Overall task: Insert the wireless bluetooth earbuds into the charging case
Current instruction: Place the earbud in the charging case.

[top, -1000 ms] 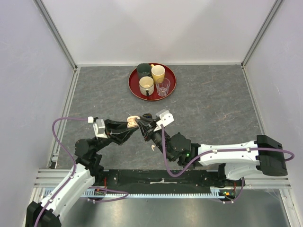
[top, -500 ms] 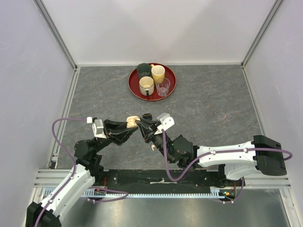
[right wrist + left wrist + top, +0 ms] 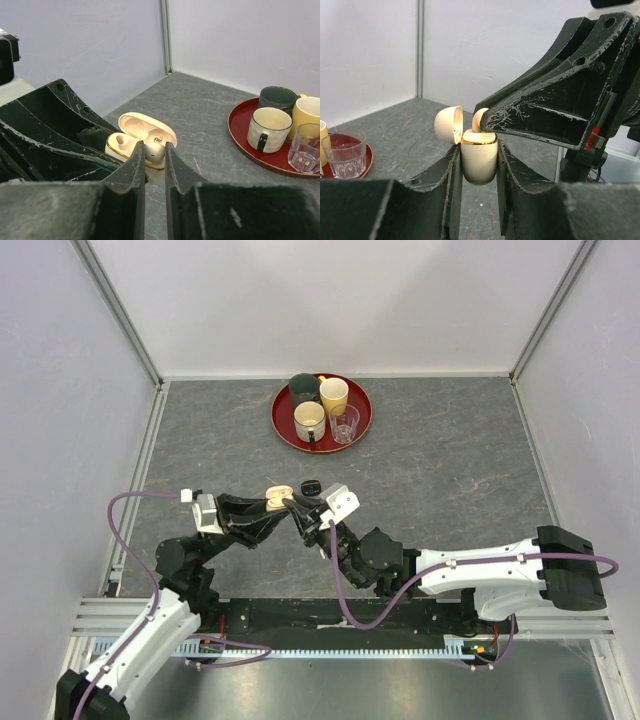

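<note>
My left gripper is shut on the body of a cream-white charging case with a gold rim. It holds the case upright above the table, with the lid open. My right gripper is shut on a cream-white earbud and holds it at the case's right-hand socket. The left-hand socket looks empty. In the top view the two grippers meet at the case. A small black item lies on the table just behind them. The other earbuds are not clearly visible.
A red tray at the back holds a dark green cup, a yellow cup, a cream cup and a clear glass. The tray also shows in the right wrist view. White walls enclose the table.
My right gripper has stayed with the earbud at the open case. My left gripper has stayed in place, still holding the case.
</note>
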Robot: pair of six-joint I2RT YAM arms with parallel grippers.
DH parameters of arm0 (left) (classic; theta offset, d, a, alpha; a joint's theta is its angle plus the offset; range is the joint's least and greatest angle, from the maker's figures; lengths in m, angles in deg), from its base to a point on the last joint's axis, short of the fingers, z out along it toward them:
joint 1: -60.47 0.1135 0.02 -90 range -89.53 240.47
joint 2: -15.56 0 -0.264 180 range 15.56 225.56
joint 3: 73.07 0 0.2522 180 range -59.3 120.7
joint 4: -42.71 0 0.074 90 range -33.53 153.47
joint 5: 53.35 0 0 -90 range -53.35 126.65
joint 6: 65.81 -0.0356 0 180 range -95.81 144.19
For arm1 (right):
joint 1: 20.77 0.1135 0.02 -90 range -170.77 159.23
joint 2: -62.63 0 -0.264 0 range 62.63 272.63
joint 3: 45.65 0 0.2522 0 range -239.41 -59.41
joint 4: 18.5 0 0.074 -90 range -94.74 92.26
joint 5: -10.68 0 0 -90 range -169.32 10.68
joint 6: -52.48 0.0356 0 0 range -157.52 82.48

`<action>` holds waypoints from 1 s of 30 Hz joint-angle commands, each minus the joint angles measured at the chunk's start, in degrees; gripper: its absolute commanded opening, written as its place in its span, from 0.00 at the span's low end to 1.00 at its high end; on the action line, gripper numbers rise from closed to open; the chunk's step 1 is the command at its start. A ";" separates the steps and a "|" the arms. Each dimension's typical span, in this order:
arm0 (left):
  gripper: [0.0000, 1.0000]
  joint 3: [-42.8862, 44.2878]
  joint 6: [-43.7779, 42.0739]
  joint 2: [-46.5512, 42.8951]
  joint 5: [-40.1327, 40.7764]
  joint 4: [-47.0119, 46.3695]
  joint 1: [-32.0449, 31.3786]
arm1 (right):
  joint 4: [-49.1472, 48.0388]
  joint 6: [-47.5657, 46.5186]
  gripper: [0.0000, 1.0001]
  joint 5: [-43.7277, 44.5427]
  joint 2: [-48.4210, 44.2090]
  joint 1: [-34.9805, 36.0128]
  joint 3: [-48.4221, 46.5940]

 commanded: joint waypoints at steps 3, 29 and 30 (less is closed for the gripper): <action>0.02 0.40 -1.50 -0.72 3.44 -2.64 0.29 | 10.08 3.19 0.26 -0.38 0.44 0.72 -5.59; 0.02 1.81 -2.82 -1.59 2.91 -0.35 0.29 | 39.56 31.18 0.87 12.20 -18.02 -4.64 -7.61; 0.02 2.24 -2.82 -1.68 2.74 -0.44 0.29 | 42.23 34.10 0.87 9.06 -18.10 -6.91 -7.79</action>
